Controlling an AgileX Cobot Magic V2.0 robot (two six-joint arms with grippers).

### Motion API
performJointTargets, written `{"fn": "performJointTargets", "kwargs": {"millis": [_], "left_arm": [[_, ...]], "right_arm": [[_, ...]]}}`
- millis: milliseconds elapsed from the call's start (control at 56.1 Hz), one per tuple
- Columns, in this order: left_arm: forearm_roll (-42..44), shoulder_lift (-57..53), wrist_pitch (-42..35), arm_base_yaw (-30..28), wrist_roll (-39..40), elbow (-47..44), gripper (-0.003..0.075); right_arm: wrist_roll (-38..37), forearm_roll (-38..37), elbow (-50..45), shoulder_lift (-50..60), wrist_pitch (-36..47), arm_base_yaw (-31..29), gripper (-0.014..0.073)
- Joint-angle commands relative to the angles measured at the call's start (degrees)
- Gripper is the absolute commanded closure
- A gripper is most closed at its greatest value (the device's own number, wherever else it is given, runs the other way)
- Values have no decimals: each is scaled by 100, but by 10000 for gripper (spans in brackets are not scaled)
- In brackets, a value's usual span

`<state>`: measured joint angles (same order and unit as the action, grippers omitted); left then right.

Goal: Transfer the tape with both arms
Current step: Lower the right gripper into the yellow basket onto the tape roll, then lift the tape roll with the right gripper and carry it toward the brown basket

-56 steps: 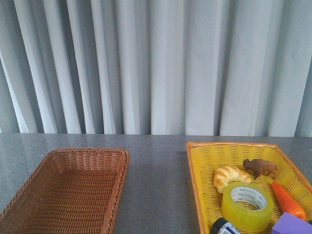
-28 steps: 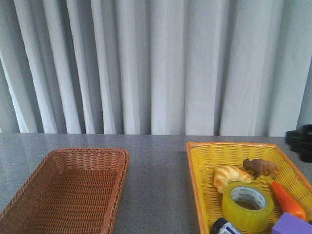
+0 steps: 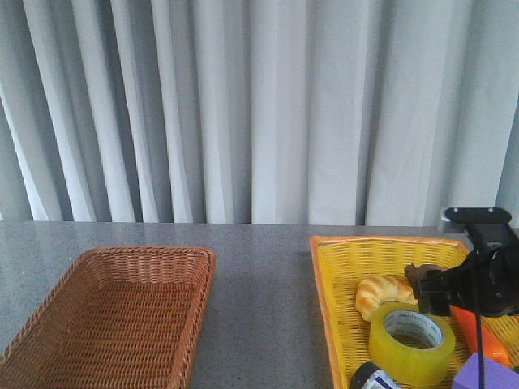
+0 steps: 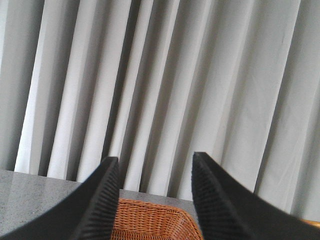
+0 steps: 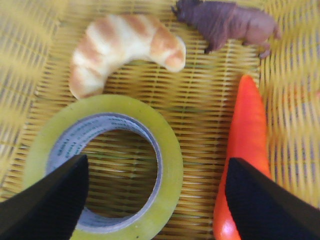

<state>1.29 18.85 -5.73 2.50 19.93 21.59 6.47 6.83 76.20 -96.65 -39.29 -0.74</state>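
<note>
The tape (image 3: 411, 342), a wide yellow roll with a white printed core, lies flat in the yellow basket (image 3: 340, 275) at the right. My right gripper (image 3: 435, 298) hangs just above it and is open and empty. In the right wrist view the tape (image 5: 169, 150) lies below the open gripper (image 5: 156, 162), its right rim between the two black fingers (image 5: 55, 200). My left gripper (image 4: 155, 159) is open and empty, held up facing the curtain, with the brown basket (image 4: 150, 225) below it. The left arm does not show in the front view.
A croissant (image 3: 381, 292), a brown toy animal (image 5: 225, 22), an orange carrot (image 5: 247, 130), a purple block (image 3: 486, 374) and a dark round object (image 3: 371, 378) share the yellow basket. The brown wicker basket (image 3: 122, 312) stands at the left. A grey curtain closes the back.
The right arm has come in from the right edge and moved left over the yellow basket, now above the tape. The tape and the other objects have not moved.
</note>
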Motion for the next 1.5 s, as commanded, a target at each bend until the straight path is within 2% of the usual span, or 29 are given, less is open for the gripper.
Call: {"fn": "performJointTargets", "kwargs": {"millis": [0,196,303,427,623,766,802,962,1051,1140,1229,1336,1389,1478], "left_arm": [[-8,83,-338,-3,43,200,381],[-8,83,-338,-3,43,200,381],[-8,83,-338,-3,43,200,381],[-8,83,-326,-3,43,200,381],[-8,83,-282,-3,43,200,381],[-8,83,-182,-3,43,200,381],[-8,83,-151,-3,43,200,381],[-8,83,30,-3,43,200,381],[-8,83,42,-3,43,200,381],[-8,83,48,-3,37,200,381],[-8,83,48,-3,36,200,381],[-8,83,48,-3,36,200,381],[-8,83,48,-3,36,200,381],[-8,83,48,-3,36,200,381]], "right_arm": [[58,-38,198,30,243,-31,28],[88,-58,198,-307,99,-31,31],[207,-53,198,-395,100,-31,64],[207,-53,198,-436,63,-31,172],[219,-58,198,-436,56,-31,440],[231,-58,258,-387,158,-31,587],[231,-58,330,-347,155,-31,608],[231,23,933,-106,77,-16,601],[262,425,1465,52,-93,-3,599],[528,1289,2047,133,-321,-3,598],[1184,2420,2497,140,-575,111,598],[2143,3438,2692,133,-670,490,598],[2626,3710,2692,101,-654,787,598],[3044,3711,2692,-52,-609,1298,596]]}}
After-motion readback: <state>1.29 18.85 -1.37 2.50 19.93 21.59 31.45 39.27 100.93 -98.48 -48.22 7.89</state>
